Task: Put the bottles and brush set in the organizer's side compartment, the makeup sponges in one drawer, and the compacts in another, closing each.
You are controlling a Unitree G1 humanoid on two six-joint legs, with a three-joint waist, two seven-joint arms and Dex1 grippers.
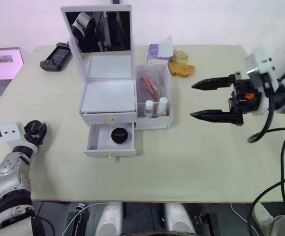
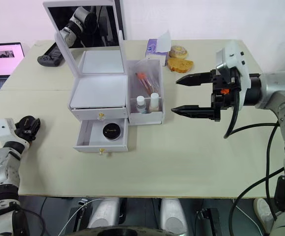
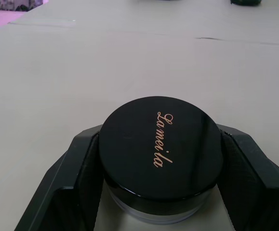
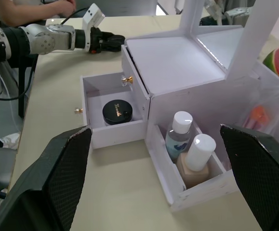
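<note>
A round black compact with a gold script logo on its lid and a clear base sits clamped between the two black fingers of the left gripper, low over the left part of the pale beige table, well apart from the white cosmetic organizer with an upright mirror. A second round black compact lies inside the organizer's lower drawer, which is pulled out toward the robot; the upper drawer above it, with a small gold knob, is shut. In the organizer's white side compartment, on its right, two small bottles stand upright side by side at the front: a clear bottle with a white cap and a beige bottle with a white cap, and behind them lies a clear pouch of brushes with orange-pink handles. The right gripper hovers above the table to the right of the side compartment, its fingers spread wide and empty, pointing toward the organizer. Behind the organizer, near the table's far edge, sit a purple tissue pack and, just beside it, toy bread pieces. At the far left of the table lie a black handheld controller and an open laptop with a pink-lit screen.
</note>
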